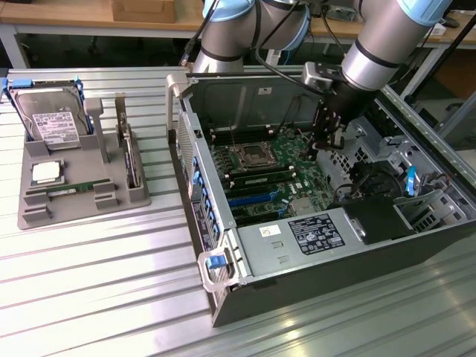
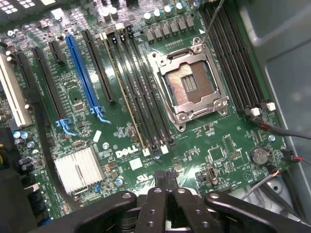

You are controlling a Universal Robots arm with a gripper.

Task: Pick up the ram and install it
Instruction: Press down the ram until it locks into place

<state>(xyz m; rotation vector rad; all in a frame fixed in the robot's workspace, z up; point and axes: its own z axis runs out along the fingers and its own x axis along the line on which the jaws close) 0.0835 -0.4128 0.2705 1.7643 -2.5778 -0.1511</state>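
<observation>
The ram [image 1: 72,190], a thin green board stick, lies flat in the grey moulded tray [image 1: 30,216] on the ribbed metal counter [image 1: 89,290], well apart from the gripper [image 1: 327,140]. The black jaws are pressed together, holding nothing, above the green motherboard [image 2: 194,141] inside the open case [image 1: 223,297], near its square silver socket [image 2: 187,85].

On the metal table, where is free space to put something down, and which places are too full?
Free: the ribbed table in front of the grey tray, and the strip between tray and computer case. Crowded: the tray itself, with hard drive, processor chip and ram; also inside the case, where the shut gripper hangs over the motherboard.
</observation>
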